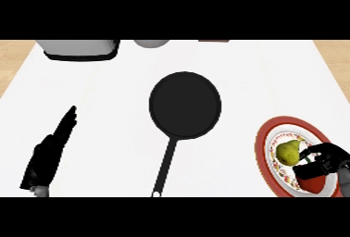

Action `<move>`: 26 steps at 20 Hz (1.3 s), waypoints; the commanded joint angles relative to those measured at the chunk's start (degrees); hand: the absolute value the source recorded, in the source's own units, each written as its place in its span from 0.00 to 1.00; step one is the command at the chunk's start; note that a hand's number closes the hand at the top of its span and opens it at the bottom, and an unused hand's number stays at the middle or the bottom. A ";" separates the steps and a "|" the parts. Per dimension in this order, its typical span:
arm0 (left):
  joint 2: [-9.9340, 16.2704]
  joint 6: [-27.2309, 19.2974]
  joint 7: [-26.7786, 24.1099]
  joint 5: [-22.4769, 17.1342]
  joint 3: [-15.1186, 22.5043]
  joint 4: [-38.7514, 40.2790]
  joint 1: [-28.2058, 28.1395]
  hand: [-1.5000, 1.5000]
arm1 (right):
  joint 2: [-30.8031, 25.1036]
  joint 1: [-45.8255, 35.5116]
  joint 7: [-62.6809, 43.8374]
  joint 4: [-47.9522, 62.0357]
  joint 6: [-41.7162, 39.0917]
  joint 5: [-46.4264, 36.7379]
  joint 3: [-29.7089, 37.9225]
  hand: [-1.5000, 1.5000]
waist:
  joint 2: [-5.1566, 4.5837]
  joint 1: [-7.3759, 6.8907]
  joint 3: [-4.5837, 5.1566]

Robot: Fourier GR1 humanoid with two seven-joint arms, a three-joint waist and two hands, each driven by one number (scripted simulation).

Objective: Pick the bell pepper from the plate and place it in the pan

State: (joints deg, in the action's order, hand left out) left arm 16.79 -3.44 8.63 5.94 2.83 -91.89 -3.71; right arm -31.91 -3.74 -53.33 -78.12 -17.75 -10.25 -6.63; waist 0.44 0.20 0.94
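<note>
Nearest the robot, the right hand (320,163) sits over the red-rimmed plate (265,159) at the lower right, its fingers and thumb curled in around the yellow-green pepper (288,152), which lies on the plate's patterned centre. Whether the pepper has left the plate's surface cannot be told. The left hand (49,155) rests at the lower left with its fingers straight and pressed together, touching nothing. Further out, the black pan (184,105) lies in the middle of the white counter (273,78), handle toward the robot, with nothing in it. So the grasp looks to be under way; the lift, the carry across to the pan and the release are all left.
</note>
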 commanded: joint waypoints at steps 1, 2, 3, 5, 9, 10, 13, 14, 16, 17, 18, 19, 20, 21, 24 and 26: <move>-0.86 -0.25 -1.97 0.59 -0.22 0.02 -1.31 0.50 | 2.99 -2.22 7.15 9.98 0.76 -0.58 1.49 1.00 | -0.57 -0.82 -0.99; -0.99 0.20 -1.03 0.76 -0.64 2.75 1.72 0.50 | 2.20 0.37 4.44 0.37 -0.14 -2.04 -0.66 1.00 | -0.44 -0.09 -0.93; 1.05 1.82 -0.56 -0.72 -1.89 0.00 0.59 0.50 | 1.63 -1.32 7.58 2.21 -0.25 -4.30 -2.18 1.00 | -0.45 -0.56 -0.96; -1.12 0.15 -1.33 1.19 0.01 2.95 1.91 0.50 | 2.46 -2.89 7.65 -1.64 0.67 -9.21 -7.31 1.00 | -0.54 -0.53 -0.93; -1.28 -0.06 -1.91 1.44 0.22 -1.14 -2.87 0.50 | 0.09 -3.36 14.61 -2.04 2.42 -14.88 -8.96 1.00 | -0.38 -0.84 -0.97; -1.40 0.34 -1.93 0.80 -0.78 1.68 0.20 0.50 | 1.68 -0.95 15.19 -4.47 5.45 -17.23 -10.59 1.00 | -0.39 -0.18 -0.94; -1.28 0.83 -0.17 0.87 -0.26 0.74 0.02 0.50 | -2.51 -3.40 15.65 -6.07 11.79 -24.36 -8.83 1.00 | -0.33 -0.06 -0.95; 0.35 2.02 -2.98 -0.78 -2.58 1.35 -1.24 0.50 | -1.43 -3.00 15.67 -7.80 15.43 -26.83 -9.56 1.00 | -0.26 -0.18 -0.92; -2.72 -1.08 0.23 2.83 1.36 -1.24 -0.67 0.50 | 0.03 -5.44 17.39 -9.92 19.21 -29.54 -10.32 1.00 | -0.23 -0.41 -1.00; -1.50 0.11 0.43 1.88 0.39 -0.91 -0.59 0.50 | -3.62 -9.18 18.67 -11.57 19.10 -30.39 -8.00 1.00 | -0.13 -0.64 -0.97; -2.38 -0.24 -0.36 2.01 1.21 -2.03 -2.66 0.50 | -4.23 -5.31 21.67 -13.72 23.50 -33.55 -9.30 1.00 | 0.11 0.01 -1.00; -3.07 -1.16 -0.31 2.38 0.90 -0.23 -0.21 0.50 | -4.30 -10.16 20.21 -15.57 22.99 -34.21 -8.51 1.00 | -0.07 -0.08 -0.91; -2.95 -0.31 -0.80 2.27 1.34 0.63 -0.55 0.50 | -1.99 -9.70 22.19 -15.33 27.90 -36.22 -9.18 1.00 | -0.25 -0.16 -0.97; -2.37 0.26 -1.41 0.99 0.06 0.15 -1.70 0.50 | -3.91 -8.99 24.18 -17.36 27.40 -35.67 -8.35 1.00 | -0.15 -0.06 -0.94; -1.69 0.89 -1.01 1.22 -0.07 -2.01 -2.97 0.50 | -0.98 -13.63 21.86 -19.28 25.34 -37.55 -9.88 1.00 | -0.30 -0.82 -0.93; -3.06 0.16 -1.82 2.48 0.61 0.69 -0.95 0.50 | 3.14 -18.26 20.75 -16.51 25.34 -39.95 -11.38 1.00 | -0.47 -0.87 -0.92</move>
State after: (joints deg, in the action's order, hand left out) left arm 14.69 -2.97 7.25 7.63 2.91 -91.70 -4.82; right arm -32.64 -16.87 -31.75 -94.22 6.66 -46.37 -16.23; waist 0.12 -0.37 0.04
